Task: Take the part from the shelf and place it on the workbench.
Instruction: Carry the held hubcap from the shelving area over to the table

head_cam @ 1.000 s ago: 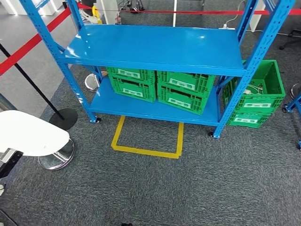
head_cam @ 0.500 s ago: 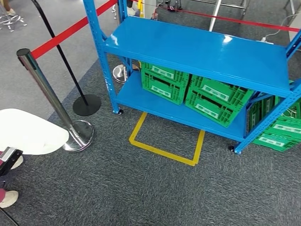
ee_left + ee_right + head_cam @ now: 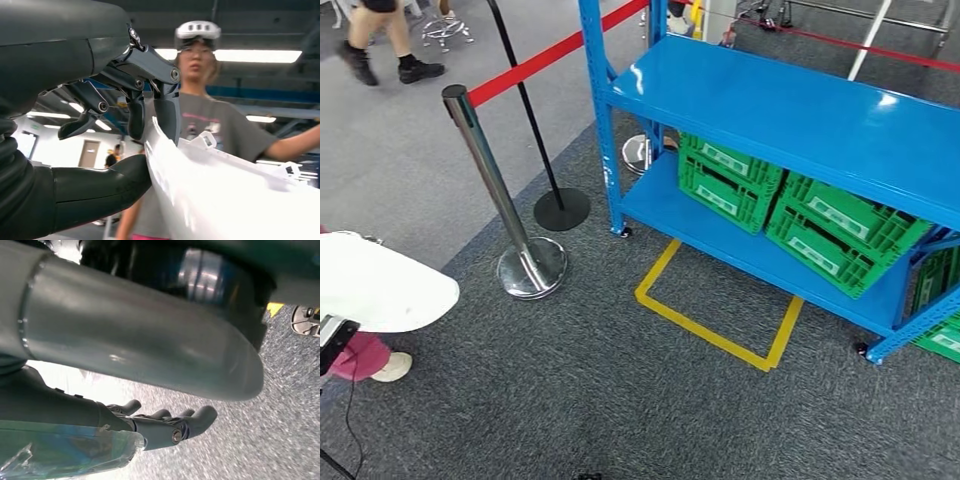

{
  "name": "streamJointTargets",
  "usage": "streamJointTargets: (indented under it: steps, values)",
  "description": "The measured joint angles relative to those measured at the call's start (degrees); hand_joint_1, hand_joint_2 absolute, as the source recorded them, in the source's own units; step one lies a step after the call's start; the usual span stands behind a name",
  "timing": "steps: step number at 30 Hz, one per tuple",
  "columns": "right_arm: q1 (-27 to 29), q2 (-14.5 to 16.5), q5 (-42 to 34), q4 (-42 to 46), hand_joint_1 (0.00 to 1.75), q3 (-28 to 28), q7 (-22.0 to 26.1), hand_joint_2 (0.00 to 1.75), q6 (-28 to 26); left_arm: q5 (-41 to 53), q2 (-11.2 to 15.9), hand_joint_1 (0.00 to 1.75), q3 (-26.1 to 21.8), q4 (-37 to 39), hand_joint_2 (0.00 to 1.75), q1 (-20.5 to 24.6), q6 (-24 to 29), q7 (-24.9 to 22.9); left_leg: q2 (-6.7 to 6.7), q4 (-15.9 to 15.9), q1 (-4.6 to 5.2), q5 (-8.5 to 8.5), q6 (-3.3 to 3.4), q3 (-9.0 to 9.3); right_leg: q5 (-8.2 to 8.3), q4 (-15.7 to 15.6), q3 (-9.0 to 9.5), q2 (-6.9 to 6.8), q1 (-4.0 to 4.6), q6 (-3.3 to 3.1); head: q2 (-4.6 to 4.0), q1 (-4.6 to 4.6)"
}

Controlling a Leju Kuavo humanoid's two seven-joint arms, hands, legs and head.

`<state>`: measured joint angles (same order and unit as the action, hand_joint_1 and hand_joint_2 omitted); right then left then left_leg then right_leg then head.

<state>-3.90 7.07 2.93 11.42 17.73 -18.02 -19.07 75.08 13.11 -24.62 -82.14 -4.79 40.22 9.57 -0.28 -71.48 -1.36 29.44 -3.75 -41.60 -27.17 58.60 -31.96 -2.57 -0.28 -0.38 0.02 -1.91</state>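
- I look down on grey carpet (image 3: 584, 400) with a yellow tape outline (image 3: 712, 320) marked on it, just in front of a blue shelf (image 3: 788, 110).
- On the shelf's lower board sit green crates (image 3: 788, 215), side by side; another green crate stands beyond the frame's right post.
- A chrome stanchion (image 3: 505, 215) stands left of the shelf, a red belt (image 3: 546, 55) running from its top; a black post with a round base stands behind it.
- At the far left a person's legs walk by, and a shoe (image 3: 392, 368) shows near the lower left edge.
- The white part (image 3: 380, 285) is off the shelf, showing at the left edge of my head view, above the carpet.
- My left hand (image 3: 124, 125) grasps the white part: in the left wrist view the thumb lies under its edge and the dark fingers (image 3: 166, 110) press it from the other side. A person in a headset stands behind it.
- My right hand (image 3: 166, 422) hangs over the carpet with its fingers stretched out and apart, nothing between them; a clear plastic piece (image 3: 68, 450) lies along the wrist side.
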Motion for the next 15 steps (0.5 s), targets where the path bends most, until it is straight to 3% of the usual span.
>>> streamJointTargets:
  steps: [2, 4, 5, 7, 8, 10, 11, 13, 14, 15]
  values:
    - [-0.07, 0.01, 0.0, 0.01, 0.0, 0.0, 0.0, 0.0, 0.01, 0.01, 0.01, 1.75, -0.06, 0.03, 1.75, 0.01, 0.0, 0.04, 1.82, 7.39, -0.19, -3.53, -0.36, 4.29, -0.22, 0.03, 0.25, -1.54, -0.1, 0.44, 0.0, -0.03]
    - [-0.12, -0.01, 0.01, 0.01, 0.0, 0.0, 0.0, 0.0, 0.01, 0.07, -0.02, 1.75, -0.12, 0.04, 1.75, 0.14, 0.0, 0.12, 3.72, 13.41, 0.01, -5.31, 0.07, 7.69, -0.59, 0.13, 0.46, -2.68, 0.15, 1.22, 0.0, -0.07]
    - [-0.14, -0.02, 0.01, 0.01, 0.0, 0.0, 0.01, 0.0, 0.01, 0.13, -0.03, 1.75, -0.19, 0.04, 1.75, 0.12, 0.0, 0.19, 4.06, 14.5, 0.19, -5.38, 0.53, 8.22, -0.69, 0.07, 0.67, -3.21, 0.31, 1.59, 0.0, -0.07]
    - [-0.18, -0.02, 0.02, 0.01, 0.0, 0.0, 0.01, 0.0, 0.01, 0.26, -0.03, 1.75, -0.34, 0.05, 1.75, -0.05, 0.0, 0.28, 2.76, 14.77, 0.36, -5.49, 1.72, 8.09, -0.79, -0.27, 1.12, -4.04, 0.28, 2.28, 0.0, 0.07]
    - [-0.2, -0.02, 0.02, 0.01, 0.0, 0.0, 0.0, 0.0, 0.01, 0.31, 0.0, 1.75, -0.43, 0.05, 1.75, -0.09, 0.01, 0.32, 2.15, 14.84, 0.33, -5.61, 2.15, 8.04, -1.15, -0.07, 1.12, -3.42, 0.13, 2.6, 0.0, 0.11]
    - [-0.14, -0.01, 0.01, 0.01, 0.0, 0.0, 0.01, 0.0, 0.02, 0.39, 0.03, 1.75, -0.49, 0.05, 1.75, 0.07, 0.01, 0.33, 0.91, 14.98, 0.21, -5.83, 2.98, 7.96, -3.6, 3.61, -0.51, -0.44, -0.11, 2.98, 0.0, 0.29]
    - [-0.08, -0.01, 0.0, 0.01, 0.0, 0.0, 0.01, 0.0, 0.02, 0.44, 0.01, 1.75, -0.47, 0.06, 1.75, 0.16, 0.02, 0.34, 0.27, 14.98, 0.26, -5.85, 3.26, 7.9, -5.5, 7.34, -2.2, 1.15, -0.1, 2.98, 0.0, 0.39]
    - [0.01, -0.01, 0.0, 0.01, 0.0, 0.0, 0.03, 0.0, 0.03, 0.53, -0.08, 1.75, -0.43, 0.07, 1.75, 0.25, 0.01, 0.38, -1.17, 14.96, 0.47, -5.9, 3.6, 7.8, -8.36, 15.04, -5.99, 2.35, 0.04, 2.78, 0.0, 0.47]
    - [0.02, -0.01, 0.0, 0.01, 0.0, 0.0, 0.03, 0.0, 0.03, 0.56, -0.1, 1.75, -0.43, 0.07, 1.75, 0.24, 0.01, 0.41, -1.96, 14.95, 0.56, -5.91, 3.65, 7.79, -8.38, 16.69, -6.99, 2.48, 0.13, 2.63, 0.0, 0.47]
    - [0.01, -0.01, 0.0, 0.01, 0.0, 0.0, 0.03, 0.0, 0.03, 0.58, -0.11, 1.75, -0.43, 0.07, 1.75, 0.23, 0.01, 0.44, -2.81, 14.93, 0.62, -5.92, 3.66, 7.81, -7.25, 16.01, -6.9, 2.61, 0.19, 2.43, 0.0, 0.46]
